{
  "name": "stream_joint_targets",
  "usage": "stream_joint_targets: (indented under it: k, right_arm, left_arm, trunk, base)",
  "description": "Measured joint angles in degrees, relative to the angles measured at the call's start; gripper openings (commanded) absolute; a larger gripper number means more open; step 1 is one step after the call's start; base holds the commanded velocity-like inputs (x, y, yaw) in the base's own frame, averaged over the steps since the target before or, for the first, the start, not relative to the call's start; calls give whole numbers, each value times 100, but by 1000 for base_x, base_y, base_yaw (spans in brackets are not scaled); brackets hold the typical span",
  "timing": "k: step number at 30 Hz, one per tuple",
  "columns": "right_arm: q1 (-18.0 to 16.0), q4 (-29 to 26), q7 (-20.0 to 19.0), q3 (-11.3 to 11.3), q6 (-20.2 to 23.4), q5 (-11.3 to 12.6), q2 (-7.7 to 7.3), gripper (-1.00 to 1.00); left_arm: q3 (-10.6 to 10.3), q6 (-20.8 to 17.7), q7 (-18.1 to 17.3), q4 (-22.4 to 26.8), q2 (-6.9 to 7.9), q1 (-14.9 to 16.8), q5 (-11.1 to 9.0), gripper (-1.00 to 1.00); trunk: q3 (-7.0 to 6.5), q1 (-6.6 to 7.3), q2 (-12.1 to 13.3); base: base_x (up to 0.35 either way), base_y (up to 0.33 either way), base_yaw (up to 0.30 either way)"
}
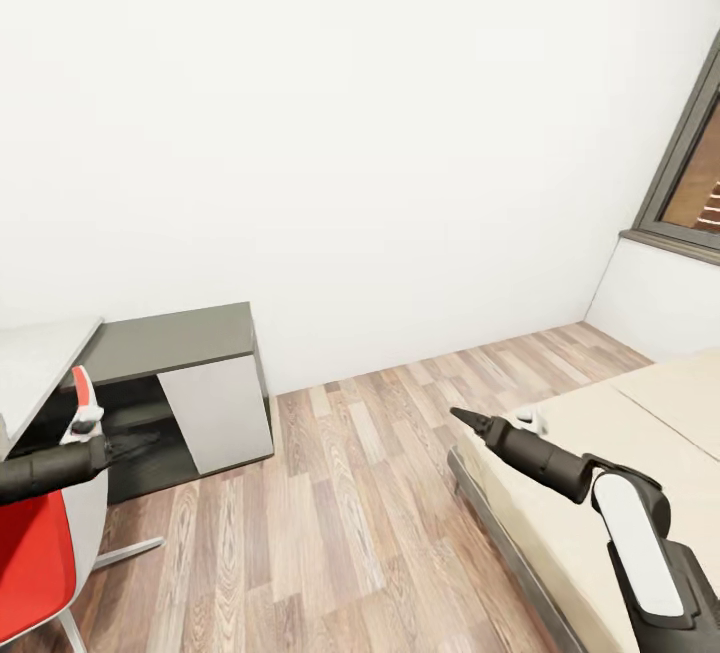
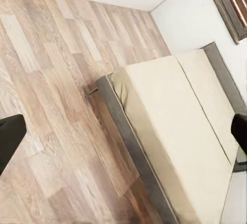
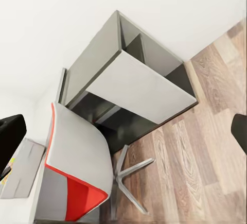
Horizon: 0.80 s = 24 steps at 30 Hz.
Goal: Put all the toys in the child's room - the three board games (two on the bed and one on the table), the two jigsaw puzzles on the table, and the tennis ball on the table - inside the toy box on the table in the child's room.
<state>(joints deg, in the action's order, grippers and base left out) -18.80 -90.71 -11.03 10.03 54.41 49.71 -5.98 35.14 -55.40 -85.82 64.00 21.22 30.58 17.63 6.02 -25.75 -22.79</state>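
1. Facing a white wall [image 1: 350, 113] from the head view, the robot stands on wood-plank floor [image 1: 340, 503] between the desk and the bed.
2. A corner of the pale grey desk [image 1: 35, 363] shows at the left edge, with a low dark cabinet [image 1: 180, 343] with a white door just beside it against the wall.
3. A red and grey chair [image 1: 45, 543] stands in front of the desk; the right wrist view shows its metal star base on the floor near the cabinet.
4. The bed [image 1: 600, 453], with a cream mattress split by a seam on a dark frame, lies at the right under a window [image 1: 695, 173].
5. The left gripper [image 1: 135, 445] hangs over the chair, pointing toward the bed; its fingertips sit at opposite edges of the left wrist view, spread apart.
6. The right gripper [image 1: 462, 416] hovers above the near corner of the bed, its fingertips likewise spread wide and holding nothing.
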Motion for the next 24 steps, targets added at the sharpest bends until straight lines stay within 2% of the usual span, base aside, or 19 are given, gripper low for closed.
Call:
stream_joint_targets:
  k: [2, 3, 5, 7, 9, 11, 12, 14, 18, 20, 21, 24]
  right_arm:
    - [-2, 3, 265, -162, 6, 5, 0, 100]
    - [-2, 4, 309, -204, 5, 6, 2, 100]
    - [-2, 109, 416, -417, -35, -6, 18, 100]
    - [-43, 448, 492, -634, -72, -26, 42, 100]
    - [-168, 883, 591, -746, -88, -37, 55, 100]
    - [-278, 1343, 680, -806, -97, -52, 63, 100]
    - [-295, 1459, 695, -816, -99, -51, 65, 100]
    - [-328, 1865, 732, -852, -119, -69, 68, 100]
    - [-336, 2262, 748, -978, -191, -142, 55, 100]
    - [-333, 2481, 750, -1083, -287, -347, 50, 100]
    - [-317, 2564, 749, -1105, -328, -428, 50, 100]
    - [-84, 3260, 742, -1171, -762, -1043, 58, 100]
  left_arm:
    - [-256, -3, 638, -11, -116, 3, 5, 100]
    - [-298, -2, 825, -15, -159, 6, 3, 100]
    - [-393, 3, 1574, -68, -344, 13, 11, 100]
    - [-432, 14, 2305, -183, -502, 16, 18, 100]
    - [-450, 208, 3040, -465, -612, 17, 4, 100]
    - [-463, 649, 3715, -962, -692, 17, -2, 100]
    - [-464, 774, 3874, -1126, -710, 18, -6, 100]
    - [-478, 1237, 4397, -1777, -755, 17, 13, 100]
    - [-507, 1931, 4955, -2727, -774, 16, 15, 100]
    - [-525, 2480, 5328, -3421, -773, 7, 24, 100]
    - [-529, 2626, 5453, -3636, -769, 5, 19, 100]
    - [-540, 3602, 6446, -4884, -744, -74, 37, 100]
  trunk:
    - [0, 0, 0]
    - [0, 0, 0]
    - [0, 0, 1]
    - [0, 0, 1]
    - [0, -1, 1]
    - [0, 0, 1]
    - [0, 0, 1]
    - [1, 0, 1]
    - [0, 0, 0]
    - [1, 0, 1]
    - [0, 0, 0]
    - [3, 0, 0]
  base:
    - [0, 0, 2]
    - [0, 0, 1]
    - [0, 0, 0]
    - [0, 0, 0]
    - [0, 0, 0]
    - [0, 0, 0]
    - [0, 0, 0]
    - [0, 0, 0]
    - [0, 0, 0]
    - [0, 0, 0]
    - [0, 0, 0]
    - [0, 0, 0]
